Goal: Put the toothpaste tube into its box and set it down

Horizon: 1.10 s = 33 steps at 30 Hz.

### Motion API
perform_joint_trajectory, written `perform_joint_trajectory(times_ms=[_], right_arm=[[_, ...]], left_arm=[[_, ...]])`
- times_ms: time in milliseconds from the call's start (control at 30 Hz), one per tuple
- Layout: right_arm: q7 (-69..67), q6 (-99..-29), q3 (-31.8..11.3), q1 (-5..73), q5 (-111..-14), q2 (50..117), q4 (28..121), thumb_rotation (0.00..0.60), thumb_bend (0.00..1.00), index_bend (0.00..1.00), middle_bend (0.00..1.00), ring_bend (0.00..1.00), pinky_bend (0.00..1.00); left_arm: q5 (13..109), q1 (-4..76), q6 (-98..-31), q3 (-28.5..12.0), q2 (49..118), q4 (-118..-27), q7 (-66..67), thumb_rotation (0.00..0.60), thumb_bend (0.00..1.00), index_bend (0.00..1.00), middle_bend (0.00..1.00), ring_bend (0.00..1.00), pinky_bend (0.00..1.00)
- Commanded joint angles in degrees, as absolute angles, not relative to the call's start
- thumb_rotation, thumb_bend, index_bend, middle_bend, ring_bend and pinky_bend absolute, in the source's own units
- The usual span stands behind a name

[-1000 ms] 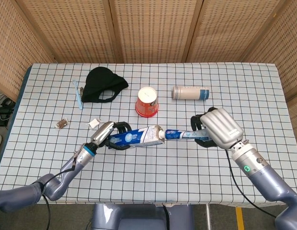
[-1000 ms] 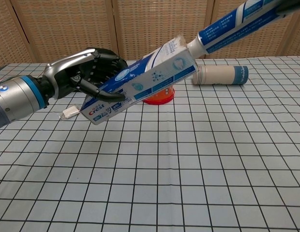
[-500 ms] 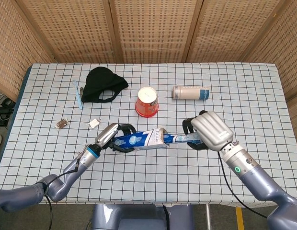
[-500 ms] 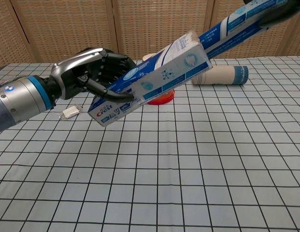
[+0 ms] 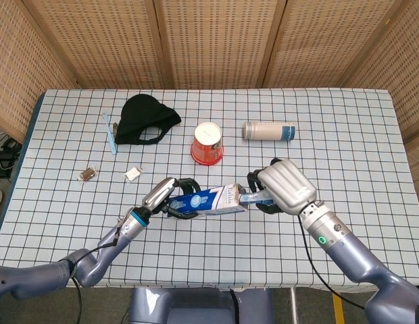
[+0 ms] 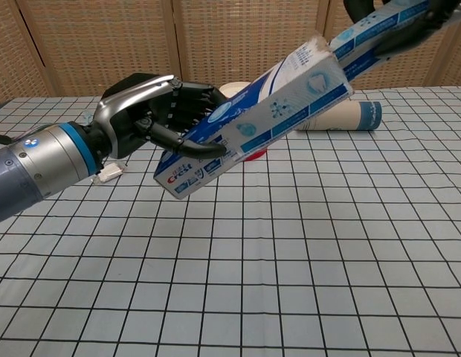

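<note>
My left hand (image 5: 170, 196) (image 6: 160, 115) grips the blue and white toothpaste box (image 5: 208, 200) (image 6: 253, 126) by its lower end, holding it tilted above the table. The toothpaste tube (image 5: 253, 197) (image 6: 375, 30) sticks out of the box's open upper end, with part of its length inside. My right hand (image 5: 280, 187) holds the tube's tail end; in the chest view only dark fingertips (image 6: 439, 9) show at the top right corner.
On the checked tablecloth (image 5: 216, 243) lie a red paper cup (image 5: 207, 143), a white cylindrical container on its side (image 5: 269, 130), a black cloth (image 5: 146, 119), a blue toothbrush (image 5: 109, 133) and two small packets (image 5: 132, 173) (image 5: 86, 175).
The tube has slid deeper into the box as both hands came together. The box and left hand moved right, and the right hand moved left toward the box mouth.
</note>
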<state>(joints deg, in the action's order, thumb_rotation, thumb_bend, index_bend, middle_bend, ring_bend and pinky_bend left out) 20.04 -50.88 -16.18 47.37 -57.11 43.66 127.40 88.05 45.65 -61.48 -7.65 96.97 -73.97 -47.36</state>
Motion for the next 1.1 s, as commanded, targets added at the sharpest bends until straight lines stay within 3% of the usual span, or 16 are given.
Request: perform_joint_trajectory(times_ms=[33,67,133,200,267,467,633,900,1100], right_arm=[[22.0,-52.0,-15.9,48.3,-56.2,44.5,128.2,0.6,0.59,0.66,0.64,0.65,0.47],[22.5,-52.3,-15.8,48.4,-56.0,44.5,128.4,0.6,0.57,0.62,0.6,0.64,0.47],[23.4,-52.3,-15.5,48.7,-56.0,44.4,128.9,0.6,0.46,0.43,0.44,0.54,0.44],[23.7,-52.6,-15.4,48.8,-55.9,44.1,129.5,0.6,0.26,0.15,0.17,0.32,0.32],[24.0,-53.1,-15.6,48.8,-56.0,43.7,130.0,0.6,0.14,0.02,0.02,0.18,0.24],[24.8,-55.8,-16.1,48.4,-57.2,43.0,131.1,0.6,0.09,0.0,0.0,0.12,0.19],[29.8,-66.2,-17.1,45.6,-63.0,43.4,129.1,0.6,0.09,0.0,0.0,0.11,0.15],[32.7,-76.0,-18.3,41.7,-62.9,44.6,120.7,0.6,0.09,0.0,0.0,0.11,0.13],[27.4,-73.7,-17.4,38.9,-58.8,44.6,113.2,0.6,0.09,0.0,0.0,0.11,0.13]], left_arm=[[87.8,45.6,-61.9,-7.9,98.0,-74.3,-47.9,0.6,0.2,0.6,0.49,0.5,0.52],[87.7,45.6,-61.9,-7.9,98.3,-74.3,-47.9,0.6,0.2,0.6,0.49,0.5,0.52],[87.6,45.6,-62.1,-7.9,98.8,-74.3,-48.2,0.6,0.2,0.6,0.49,0.5,0.52],[87.3,45.5,-62.4,-8.1,99.6,-74.1,-48.6,0.6,0.21,0.6,0.49,0.5,0.52],[86.9,45.5,-62.5,-8.4,100.4,-73.7,-49.2,0.6,0.21,0.61,0.49,0.5,0.52],[86.4,46.0,-62.3,-9.2,102.6,-72.8,-51.2,0.6,0.21,0.62,0.5,0.5,0.52],[85.7,45.8,-64.0,-10.8,104.6,-72.2,-53.0,0.6,0.21,0.62,0.5,0.5,0.52],[85.6,43.7,-70.1,-13.3,105.2,-72.9,-58.6,0.6,0.21,0.63,0.5,0.5,0.52],[85.6,42.9,-71.7,-14.5,103.3,-73.7,-60.8,0.6,0.19,0.63,0.5,0.5,0.52]])
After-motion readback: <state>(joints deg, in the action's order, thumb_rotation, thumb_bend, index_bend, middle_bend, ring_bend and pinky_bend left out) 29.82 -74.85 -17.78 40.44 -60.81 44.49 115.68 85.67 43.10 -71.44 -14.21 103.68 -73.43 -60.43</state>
